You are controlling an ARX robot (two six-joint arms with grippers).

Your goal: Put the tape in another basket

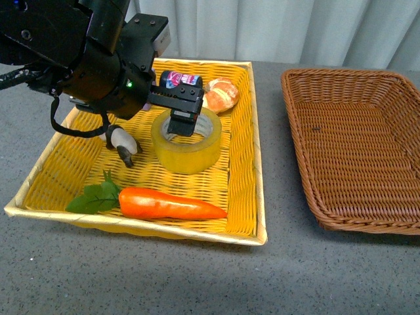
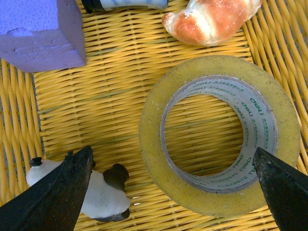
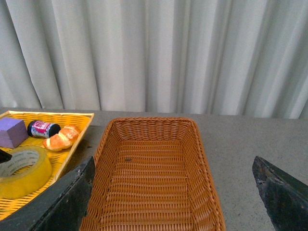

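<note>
The tape (image 1: 190,149), a wide yellowish roll with a white printed core, lies flat in the middle of the yellow woven tray (image 1: 241,177). My left gripper (image 1: 182,125) hangs open just over the roll's far rim. In the left wrist view the tape (image 2: 153,144) sits between the spread fingers of the left gripper (image 2: 171,161), untouched. The brown wicker basket (image 1: 298,134) stands to the right of the tray and holds nothing. My right gripper (image 3: 173,168) is open, back from the basket (image 3: 103,154) and facing it, and the tape (image 3: 24,175) shows at that view's edge.
Sharing the tray are a carrot (image 1: 167,205) at the front, a croissant (image 1: 222,95) and a small bottle (image 1: 172,79) at the back, a panda toy (image 1: 122,143) left of the tape, and a purple block (image 2: 38,33). Grey curtains hang behind the table.
</note>
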